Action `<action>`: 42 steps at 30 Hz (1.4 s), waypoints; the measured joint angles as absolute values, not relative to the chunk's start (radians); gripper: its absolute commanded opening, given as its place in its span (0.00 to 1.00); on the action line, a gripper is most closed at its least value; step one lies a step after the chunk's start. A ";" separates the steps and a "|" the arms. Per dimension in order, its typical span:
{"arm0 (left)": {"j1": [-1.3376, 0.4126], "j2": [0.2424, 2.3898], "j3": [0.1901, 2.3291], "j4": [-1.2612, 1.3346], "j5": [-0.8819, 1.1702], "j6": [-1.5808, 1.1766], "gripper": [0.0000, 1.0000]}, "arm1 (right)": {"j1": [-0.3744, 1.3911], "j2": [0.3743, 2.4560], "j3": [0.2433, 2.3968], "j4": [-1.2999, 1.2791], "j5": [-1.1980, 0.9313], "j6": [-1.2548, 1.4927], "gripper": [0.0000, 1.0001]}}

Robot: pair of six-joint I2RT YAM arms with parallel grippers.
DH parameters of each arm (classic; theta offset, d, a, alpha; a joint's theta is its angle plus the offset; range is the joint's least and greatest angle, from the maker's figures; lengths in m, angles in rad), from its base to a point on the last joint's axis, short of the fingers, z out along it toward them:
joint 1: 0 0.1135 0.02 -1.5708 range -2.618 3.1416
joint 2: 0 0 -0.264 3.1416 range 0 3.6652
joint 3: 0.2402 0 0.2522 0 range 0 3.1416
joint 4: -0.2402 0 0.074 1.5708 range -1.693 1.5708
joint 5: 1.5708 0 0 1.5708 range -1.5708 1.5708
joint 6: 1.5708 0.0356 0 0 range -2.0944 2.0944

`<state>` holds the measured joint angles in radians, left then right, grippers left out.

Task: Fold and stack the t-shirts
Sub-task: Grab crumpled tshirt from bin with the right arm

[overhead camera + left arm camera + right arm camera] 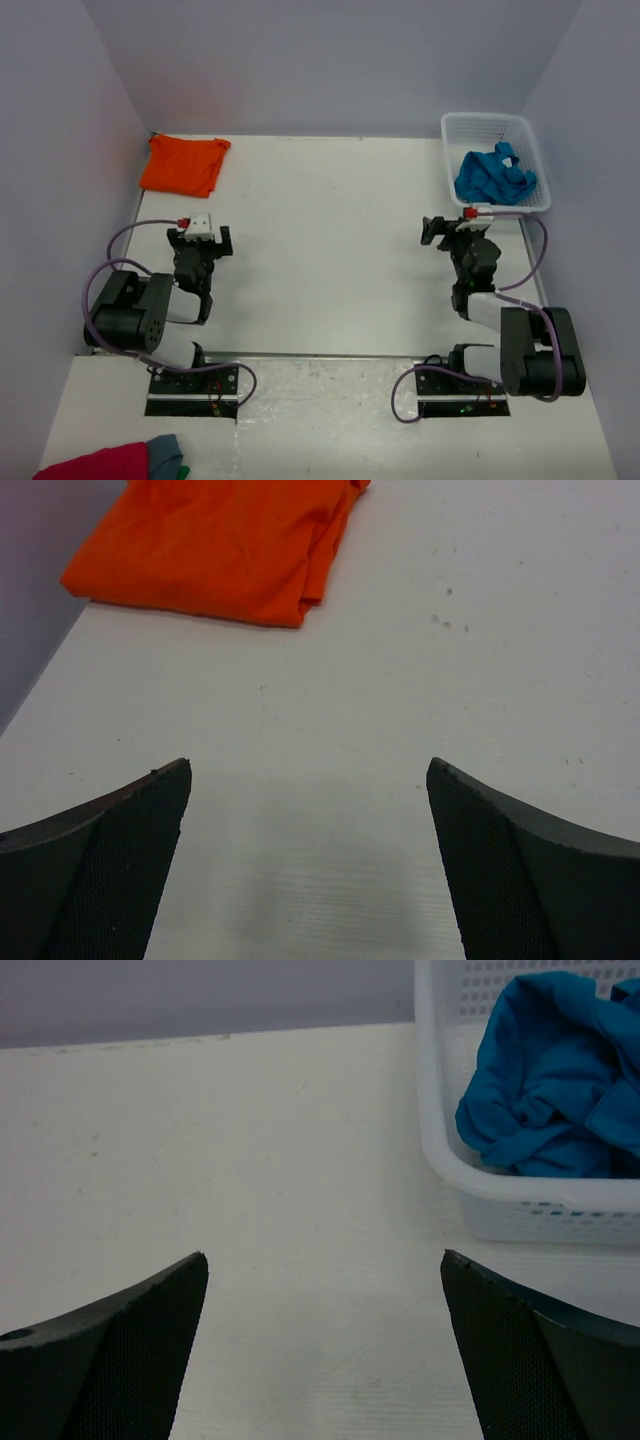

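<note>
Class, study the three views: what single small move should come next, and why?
Probably the right end effector should advance forward and to its right, over the basket, to grip the blue t-shirt. That shirt lies crumpled inside the basket, while the orange t-shirt already looks folded. The right end effector is open, empty and closest to the basket.

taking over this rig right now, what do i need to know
Left gripper: open, empty, over bare table.
Right gripper: open, empty, just short of the white basket.
The orange t-shirt lies roughly folded at the table's far left corner.
The blue t-shirt sits crumpled in the basket, far right.
Done: the orange one looks folded.
Left: take out the blue one, fold it, stack the two.
</note>
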<state>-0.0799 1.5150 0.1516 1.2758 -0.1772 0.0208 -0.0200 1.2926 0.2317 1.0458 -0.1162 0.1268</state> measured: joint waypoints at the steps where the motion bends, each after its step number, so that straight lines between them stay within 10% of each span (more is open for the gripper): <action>1: -0.080 1.510 0.157 1.262 -0.198 0.018 1.00 | -0.017 1.277 0.238 1.011 -0.101 0.128 0.99; 15: -0.295 1.364 0.916 0.323 -0.759 -0.242 1.00 | 0.028 1.021 0.883 0.229 -0.066 0.155 0.99; 23: -0.341 1.161 1.025 0.019 -0.643 -0.283 1.00 | 0.020 1.032 0.931 0.058 -0.067 0.335 0.95; 42: -0.342 0.997 0.989 -0.140 -0.380 -0.387 1.00 | -0.040 1.959 1.772 -0.256 0.332 0.148 0.88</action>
<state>-0.3420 0.9974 0.9894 -0.1398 -0.3798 -0.3870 -0.0402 1.9587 1.7718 -0.2562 0.3321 0.1478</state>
